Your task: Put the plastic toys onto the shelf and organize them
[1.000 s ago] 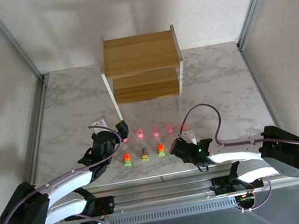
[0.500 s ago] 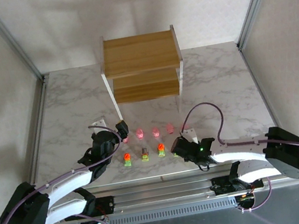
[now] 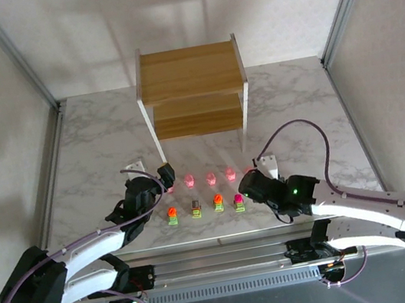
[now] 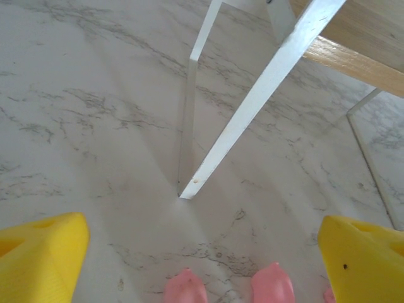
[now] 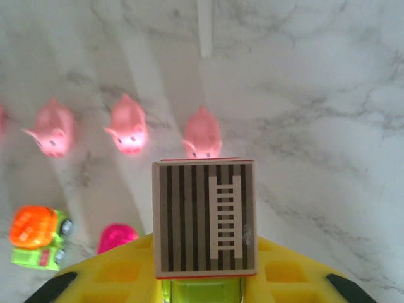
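At the middle of the desk's [image 3: 296,105] far edge stands the shelf [image 3: 188,72]; the toys sit well short of it toward the near edge, a row of pink toys [image 3: 210,176] with a row of block toys [image 3: 195,212] just on its near side. Low at the left end of the pink row hangs the left end effector [image 3: 165,176], its yellow fingers [image 4: 41,252] spread wide with nothing between them. At the right end of the rows, the right end effector [image 3: 253,183] is closed on a brown-striped block [image 5: 205,218] with a green base, just nearer than the last pink toy.
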Available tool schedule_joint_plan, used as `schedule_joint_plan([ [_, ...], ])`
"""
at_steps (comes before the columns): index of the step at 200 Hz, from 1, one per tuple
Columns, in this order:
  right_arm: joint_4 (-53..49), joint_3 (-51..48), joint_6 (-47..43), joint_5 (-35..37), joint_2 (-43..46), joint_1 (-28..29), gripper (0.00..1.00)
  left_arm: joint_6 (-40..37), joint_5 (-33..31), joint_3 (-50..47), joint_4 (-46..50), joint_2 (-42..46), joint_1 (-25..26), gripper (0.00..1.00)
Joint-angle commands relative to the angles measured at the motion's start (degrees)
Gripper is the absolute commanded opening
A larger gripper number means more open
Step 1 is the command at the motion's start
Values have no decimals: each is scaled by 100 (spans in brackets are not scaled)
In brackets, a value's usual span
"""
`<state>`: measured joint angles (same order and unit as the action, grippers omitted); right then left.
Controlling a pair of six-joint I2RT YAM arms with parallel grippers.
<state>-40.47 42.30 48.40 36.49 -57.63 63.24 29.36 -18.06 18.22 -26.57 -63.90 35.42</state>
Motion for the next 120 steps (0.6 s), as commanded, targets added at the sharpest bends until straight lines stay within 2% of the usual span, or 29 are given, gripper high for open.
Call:
schedule_joint_plan([
  [1, -260, 542, -274, 426, -314, -27, 24, -32, 145, -2, -165, 90, -44, 93],
  [73, 335, 1826, -1101, 785, -1355, -40, 24, -106, 415, 2, -309, 9, -44, 93],
  [120, 379, 2656, -1421, 686, -2099, -292, 25, -105, 563, -2, -384, -50, -44, 93],
])
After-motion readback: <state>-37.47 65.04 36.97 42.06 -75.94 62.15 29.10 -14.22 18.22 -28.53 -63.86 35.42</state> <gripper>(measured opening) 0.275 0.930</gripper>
